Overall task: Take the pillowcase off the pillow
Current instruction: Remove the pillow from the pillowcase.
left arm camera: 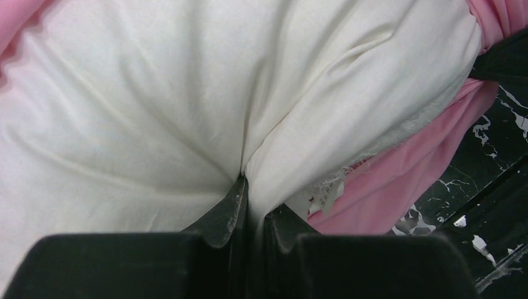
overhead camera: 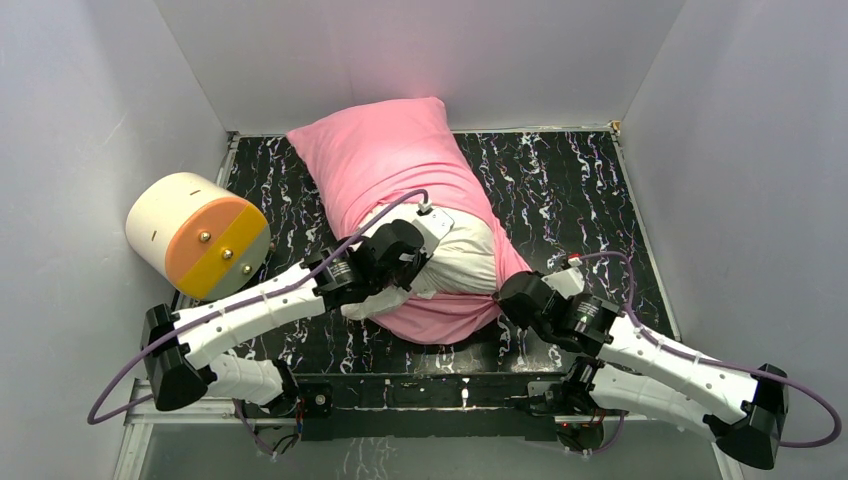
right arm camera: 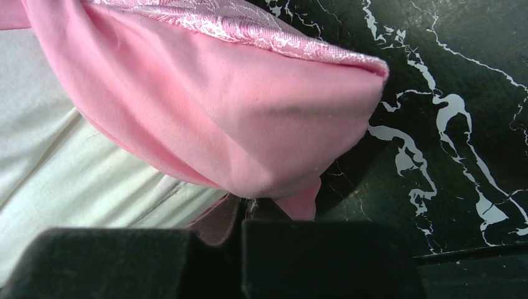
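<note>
the pillowcase [overhead camera: 385,160] lies aslant on the black marbled table [overhead camera: 570,190]. its long axis runs from its closed end at about 11 o'clock, up by the back wall [overhead camera: 420,60], down to its open mouth at about 5 o'clock, near the arm bases. the pillow [overhead camera: 465,255] bulges out of that mouth, with most of its bulk inside the pink cover.

the left gripper [left arm camera: 252,205] is clenched on a pinched fold of the pillow's white cloth. the right gripper [right arm camera: 243,208] is clamped on the pink hem at the mouth's right-hand corner, just beside the bare white patch. so both arms are at the near end, the left a little further in, and the covered length lies toward 11 to 12 o'clock from both.

the next pull probably has to run along that axis, the pillow coming toward 6 o'clock and the hem going away toward 12. the far end looks to have little room, as the cover reaches close to the back wall, so the near side seems the freer way. a cream and orange drum [overhead camera: 197,235] stands at 9 o'clock of the left gripper, apart from the cloth.
</note>
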{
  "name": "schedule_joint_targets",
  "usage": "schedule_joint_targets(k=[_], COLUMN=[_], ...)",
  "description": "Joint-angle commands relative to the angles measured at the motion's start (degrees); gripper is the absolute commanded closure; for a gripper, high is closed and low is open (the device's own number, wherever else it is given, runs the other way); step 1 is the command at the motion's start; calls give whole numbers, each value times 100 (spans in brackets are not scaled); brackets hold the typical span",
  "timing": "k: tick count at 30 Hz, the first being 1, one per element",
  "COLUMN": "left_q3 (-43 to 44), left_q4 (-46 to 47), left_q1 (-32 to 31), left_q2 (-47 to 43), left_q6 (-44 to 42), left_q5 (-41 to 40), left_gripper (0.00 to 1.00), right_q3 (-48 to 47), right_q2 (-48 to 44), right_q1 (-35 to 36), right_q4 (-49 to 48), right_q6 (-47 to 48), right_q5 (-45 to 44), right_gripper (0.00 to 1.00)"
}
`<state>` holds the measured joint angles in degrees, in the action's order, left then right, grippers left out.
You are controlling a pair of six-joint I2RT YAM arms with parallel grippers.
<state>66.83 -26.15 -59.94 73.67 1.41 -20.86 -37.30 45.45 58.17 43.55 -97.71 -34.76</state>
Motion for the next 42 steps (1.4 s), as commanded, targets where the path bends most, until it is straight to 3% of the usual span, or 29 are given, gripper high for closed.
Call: schedule_joint_targets(k=[1, 5, 10, 12, 17, 21, 28, 36, 39, 42], left_q3=[452, 376, 201, 164, 51, 74, 178, 241, 236, 234], left_q4=[-720, -822, -569, -551, -475, -505, -540, -548, -569, -627], left_q1=[457, 518, 519, 519, 519, 519, 516, 516, 516, 519], left_q2=[-736, -1016, -1019, -955, -959, -934, -916, -933, -945, -974], left_q6=[301, 431, 568, 747, 960, 1025, 1080, 1092, 1106, 1132], left_q5=[-1286, -1017, -273, -182, -263, -361, -421, -272, -284, -376], left_gripper=[100, 100, 100, 100, 100, 100, 100, 100, 100, 100], right_q3=[254, 216, -358, -725, -1539, -1772, -1794, -1278, -1374, -1644], right_q2=[-106, -276, -74, 14, 94, 45, -51, 40, 476, 902], right_q1=[-225, -765, -855, -855, -858, -857, -852, -852, -883, -908], right_q4=[1915, 943, -519, -376, 629, 1311, 1846, 19, -202, 571], right_q6=[534, 1877, 3647, 3792, 3814, 3523, 3147, 3677, 3788, 3428], right_q5=[-689, 235, 1754, 1797, 1289, 896, 542, 1205, 1206, 613], right_gripper=[99, 96, 74, 65, 30, 19, 19, 26, 47, 68])
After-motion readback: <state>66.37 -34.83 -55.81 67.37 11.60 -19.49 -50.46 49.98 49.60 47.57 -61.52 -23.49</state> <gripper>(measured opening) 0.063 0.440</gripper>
